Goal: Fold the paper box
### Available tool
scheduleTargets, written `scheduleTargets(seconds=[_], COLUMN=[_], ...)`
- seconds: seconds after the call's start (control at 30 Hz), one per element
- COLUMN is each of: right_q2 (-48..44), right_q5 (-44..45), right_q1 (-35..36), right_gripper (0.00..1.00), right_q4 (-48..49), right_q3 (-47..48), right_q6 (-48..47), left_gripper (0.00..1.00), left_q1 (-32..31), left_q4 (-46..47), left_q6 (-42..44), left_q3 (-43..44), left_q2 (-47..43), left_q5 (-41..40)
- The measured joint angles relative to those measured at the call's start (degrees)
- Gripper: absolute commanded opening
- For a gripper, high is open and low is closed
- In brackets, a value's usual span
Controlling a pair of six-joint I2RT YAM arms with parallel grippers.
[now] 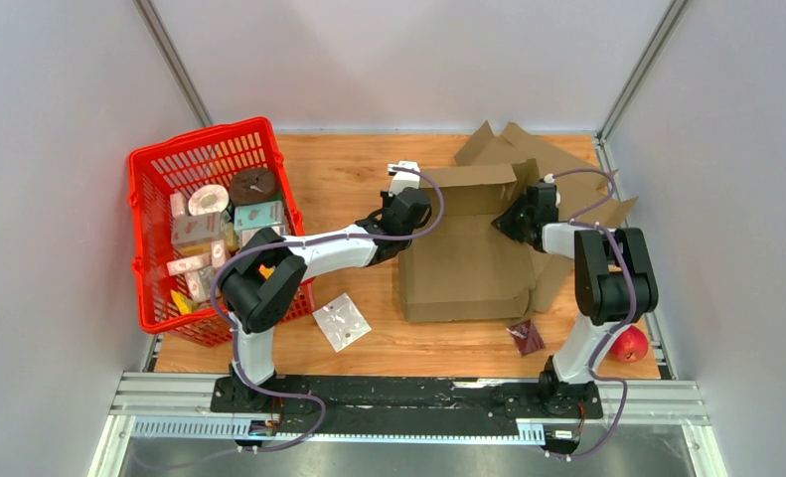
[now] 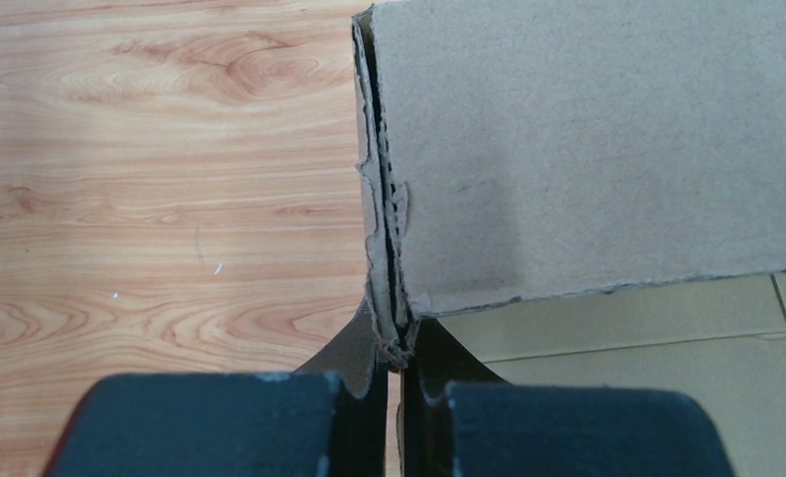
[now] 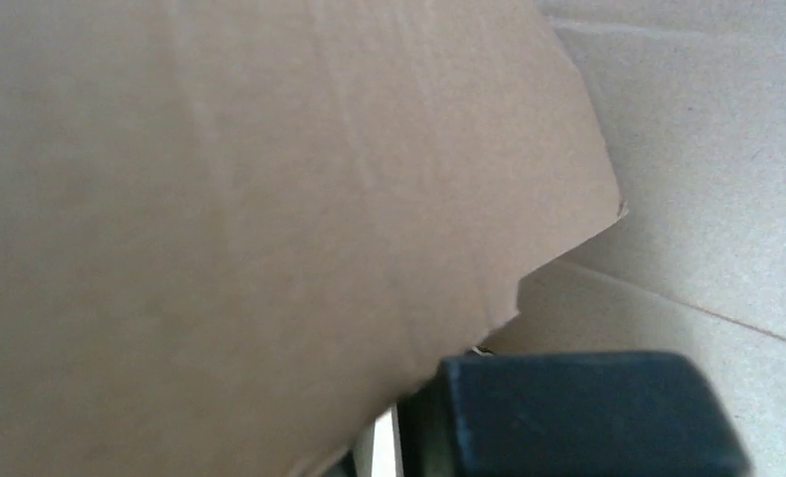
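Basket left of the paper box; packet nearer, between them; apple at near right

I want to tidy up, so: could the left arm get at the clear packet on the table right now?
Probably not yet: the left gripper is clamped on the cardboard box edge. Nothing lies over the packet itself.

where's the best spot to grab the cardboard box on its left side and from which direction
Probably the thin doubled edge at the cardboard box's far left corner, pinched across its thickness, one finger on each face. Come from the left, over the wooden table: the panels are flat sheets too wide to span. The left end effector is shut on that edge.
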Motion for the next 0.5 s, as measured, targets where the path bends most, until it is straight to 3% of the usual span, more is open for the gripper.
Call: scheduleTargets(seconds=[0.13, 0.2, 0.33, 0.5], right_q2=[-0.6, -4.1, -12.7, -18.1], right_q5=[-1.0, 0.2, 3.7, 7.1], right_q1=[-0.2, -0.3, -0.3, -0.3], right_gripper=[0.34, 0.38, 0.37, 0.24], right_q4=[-2.0, -6.5, -14.6, -17.1], right_q3=[0.0, 0.0, 0.0, -1.6], right_q6=[-0.5, -2.2, -5.3, -5.8], left_gripper=[0.00, 0.00, 0.00, 0.00], left_q1=[0.0, 0.2, 0.3, 0.3], left_q4=[-0.1, -0.2, -0.4, -0.4], left_q6=[-0.4, -0.7, -1.0, -1.0], left_q3=[0.0, 0.0, 0.0, 0.0], left_q2=[0.0, 0.0, 0.0, 0.0], left_q5=[0.0, 0.1, 0.1, 0.1])
